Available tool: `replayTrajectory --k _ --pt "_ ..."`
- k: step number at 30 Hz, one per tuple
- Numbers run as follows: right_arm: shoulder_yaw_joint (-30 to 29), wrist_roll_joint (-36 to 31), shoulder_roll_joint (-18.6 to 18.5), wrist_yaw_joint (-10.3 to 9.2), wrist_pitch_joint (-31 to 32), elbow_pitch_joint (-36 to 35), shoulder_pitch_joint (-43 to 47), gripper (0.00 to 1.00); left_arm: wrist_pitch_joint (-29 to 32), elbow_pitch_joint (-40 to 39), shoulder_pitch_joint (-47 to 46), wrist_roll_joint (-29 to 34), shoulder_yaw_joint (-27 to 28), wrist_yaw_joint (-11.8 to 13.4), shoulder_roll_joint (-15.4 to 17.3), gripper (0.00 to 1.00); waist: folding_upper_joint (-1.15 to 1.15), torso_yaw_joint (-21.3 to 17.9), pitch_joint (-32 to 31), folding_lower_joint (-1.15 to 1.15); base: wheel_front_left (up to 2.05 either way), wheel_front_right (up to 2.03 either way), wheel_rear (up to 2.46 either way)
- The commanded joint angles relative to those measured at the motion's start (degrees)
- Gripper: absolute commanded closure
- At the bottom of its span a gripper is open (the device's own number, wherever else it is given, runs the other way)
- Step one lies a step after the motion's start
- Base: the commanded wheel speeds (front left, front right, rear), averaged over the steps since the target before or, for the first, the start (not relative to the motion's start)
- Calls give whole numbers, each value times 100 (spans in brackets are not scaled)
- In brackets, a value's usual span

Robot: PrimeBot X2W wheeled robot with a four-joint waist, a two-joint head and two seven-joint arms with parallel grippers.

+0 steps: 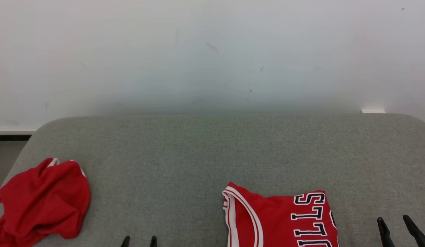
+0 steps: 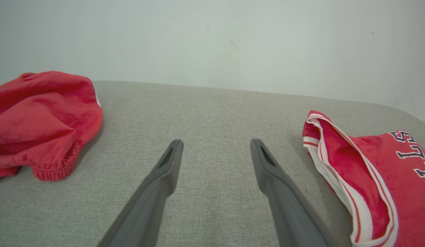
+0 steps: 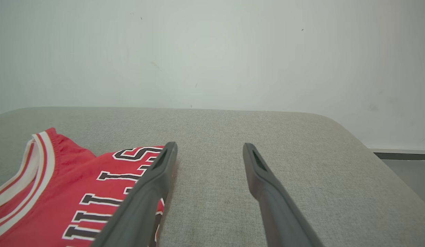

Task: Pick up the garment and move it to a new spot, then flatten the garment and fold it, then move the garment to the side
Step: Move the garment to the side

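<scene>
Over on the cushion (image 1: 198,154), the jersey (image 1: 281,219) is reckoned soft, light and floppy, best pinched at its white trim, with left gripper (image 1: 139,240) and right gripper (image 1: 393,218) spread, empty.

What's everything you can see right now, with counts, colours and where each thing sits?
jersey: one, red with white trim and dark lettering, folded, right of centre near the front edge.
crumpled garment: one, red, bunched at the left end.
padded surface: one, grey fabric, under both garments.
wall: one, white, behind the padded surface.
left gripper: one, dark fingers, open, over bare fabric between the two garments.
right gripper: one, dark fingers, open, just right of the jersey.
</scene>
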Motion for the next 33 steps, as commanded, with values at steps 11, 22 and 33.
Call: replayTrajectory --k 11,22,33 --pt "22 64 100 -1 -15 107 24 0 -9 -23 18 17 30 20 18 0 0 59 7 0 0 0 0" --pt "698 2385 -998 -1 1846 -512 -274 0 -9 -84 -41 114 9 -14 18 0 0 136 212 0 0 0 0" --pt "860 4438 -1353 1 4793 -105 -966 0 -8 10 -363 -16 -380 117 19 0 0 584 769 0 0 0 0"
